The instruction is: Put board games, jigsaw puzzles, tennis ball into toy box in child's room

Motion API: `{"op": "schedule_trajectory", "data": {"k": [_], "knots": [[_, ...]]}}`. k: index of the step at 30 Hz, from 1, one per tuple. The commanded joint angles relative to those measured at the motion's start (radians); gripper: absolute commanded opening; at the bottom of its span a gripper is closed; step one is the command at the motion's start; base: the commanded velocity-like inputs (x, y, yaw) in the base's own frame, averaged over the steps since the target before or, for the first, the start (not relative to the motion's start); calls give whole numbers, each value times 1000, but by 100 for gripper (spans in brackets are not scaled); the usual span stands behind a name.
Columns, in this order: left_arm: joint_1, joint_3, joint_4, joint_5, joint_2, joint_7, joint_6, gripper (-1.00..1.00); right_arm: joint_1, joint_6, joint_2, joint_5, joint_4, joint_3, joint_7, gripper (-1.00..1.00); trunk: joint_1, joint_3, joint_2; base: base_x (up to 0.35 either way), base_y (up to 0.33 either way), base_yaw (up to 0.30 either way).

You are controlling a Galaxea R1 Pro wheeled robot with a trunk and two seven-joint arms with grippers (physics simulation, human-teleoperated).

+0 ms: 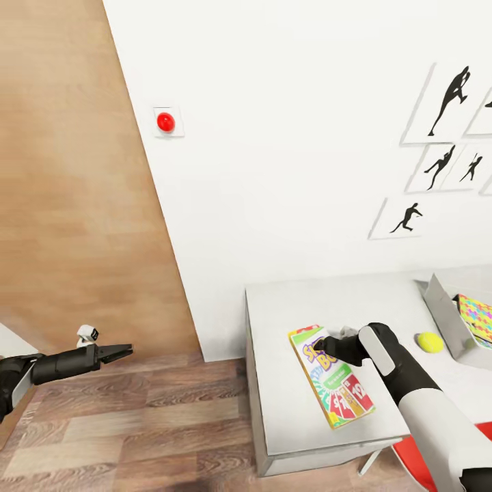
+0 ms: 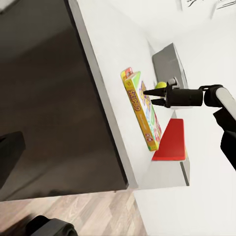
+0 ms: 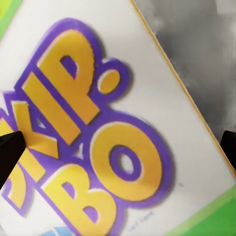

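Behind the right gripper [image 1: 321, 339], the Skip-Bo box [image 1: 335, 386] logo is half hidden.

The Skip-Bo box [image 1: 333, 376] was laid flat on the table [image 1: 287, 424], left of the tennis ball [image 1: 429, 342] and the toy box [image 1: 444, 314], in which a mosaic puzzle [image 1: 476, 316] was held.

A black right hand [image 2: 147, 96] with parted fingers hovers over the long green-yellow-red Skip-Bo box [image 2: 142, 110] lying on the pale grey-white table [image 2: 105, 64].

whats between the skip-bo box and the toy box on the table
The tennis ball lies on the table between the Skip-Bo box and the toy box, seen in the head view.
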Motion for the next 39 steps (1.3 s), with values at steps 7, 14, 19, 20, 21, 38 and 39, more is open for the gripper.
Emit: {"op": "schedule_trajectory", "data": {"k": [7,14,19,20,21,38,39], "knots": [[-1,0,0,1,0,-4,11,100,0,2,0,-18,0,5,-8,100,1,-2,-1,-16,276,0],[-1,0,0,0,0,-4,11,100,0,2,0,-18,0,5,-8,100,1,-2,-1,-95,277,0],[-1,0,0,0,0,-4,11,100,0,2,0,-18,0,5,-8,100,1,-2,-1,-109,277,0],[-1,0,0,0,0,-4,11,100,0,3,0,-19,0,5,-8,100,1,-2,-1,-110,277,0],[-1,0,0,0,0,-4,11,100,0,3,0,-19,0,5,-8,100,1,-2,-1,-110,277,0],[-1,1,0,1,0,-4,11,100,0,3,0,-18,0,5,-8,100,1,-2,-1,-30,85,0],[-1,1,0,1,0,-4,11,100,0,3,0,-18,0,5,-8,100,1,-2,-1,0,0,0]]}}
